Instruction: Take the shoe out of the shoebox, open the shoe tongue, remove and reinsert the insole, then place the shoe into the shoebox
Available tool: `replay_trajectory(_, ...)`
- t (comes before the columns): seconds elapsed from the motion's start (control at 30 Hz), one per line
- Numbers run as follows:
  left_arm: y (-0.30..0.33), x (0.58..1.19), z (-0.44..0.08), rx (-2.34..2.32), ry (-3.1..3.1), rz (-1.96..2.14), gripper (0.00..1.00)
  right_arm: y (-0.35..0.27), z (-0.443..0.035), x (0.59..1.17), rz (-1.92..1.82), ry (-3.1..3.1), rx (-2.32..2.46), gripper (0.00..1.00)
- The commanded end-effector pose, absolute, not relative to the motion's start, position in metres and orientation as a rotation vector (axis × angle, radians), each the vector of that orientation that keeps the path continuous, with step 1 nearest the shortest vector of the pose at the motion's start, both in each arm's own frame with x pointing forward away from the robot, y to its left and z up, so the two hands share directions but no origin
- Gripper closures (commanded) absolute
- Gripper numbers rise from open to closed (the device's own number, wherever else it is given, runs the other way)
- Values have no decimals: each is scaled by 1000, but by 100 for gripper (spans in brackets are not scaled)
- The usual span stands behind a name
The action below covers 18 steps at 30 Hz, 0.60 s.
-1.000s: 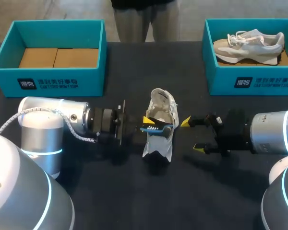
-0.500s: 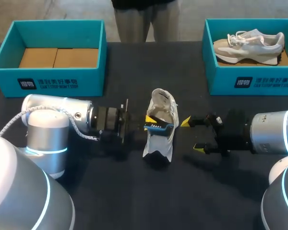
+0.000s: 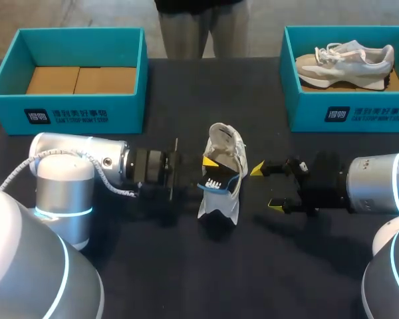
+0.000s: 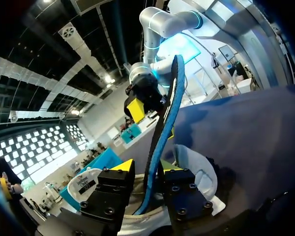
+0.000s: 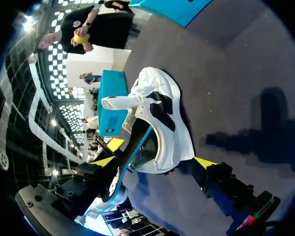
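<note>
Pinching the dark, blue-edged insole between both fingers, left claw sits at the white shoe, with the insole standing partly out of it. Shoe lies mid-counter, between the claws. Right claw is spread wide, gripping nothing, just beside the shoe. Teal shoebox back left, well apart.

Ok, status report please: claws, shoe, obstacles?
Left claw shut on black, blue-edged insole, partly out of white fabric sneaker. Right claw open beside it. Grey sneaker fills right teal cardboard shoebox.
</note>
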<state>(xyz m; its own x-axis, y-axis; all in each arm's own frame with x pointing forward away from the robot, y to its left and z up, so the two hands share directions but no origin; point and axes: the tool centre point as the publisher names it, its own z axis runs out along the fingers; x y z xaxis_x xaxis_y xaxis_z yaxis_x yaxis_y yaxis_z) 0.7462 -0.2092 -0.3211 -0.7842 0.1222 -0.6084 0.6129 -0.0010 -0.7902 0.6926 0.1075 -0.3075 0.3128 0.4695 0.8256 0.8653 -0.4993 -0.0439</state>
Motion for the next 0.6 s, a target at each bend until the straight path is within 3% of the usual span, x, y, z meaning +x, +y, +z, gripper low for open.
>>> replay_trajectory(0.03,-205,737,-317,766,1916,-1843,77,109,-307,692,-1073,-1179,-2102,0)
replay_trajectory(0.13,-206,735,-319,773,1925,-1849,97,109,-307,692,-1073,-1179,-2102,0)
replay_trajectory(0.17,-207,734,-320,774,1929,-1850,100,109,-307,692,-1073,-1179,-2102,0)
replay_trajectory(0.6,-216,750,-330,798,1974,-1782,100,109,-307,692,-1073,-1179,-2102,0)
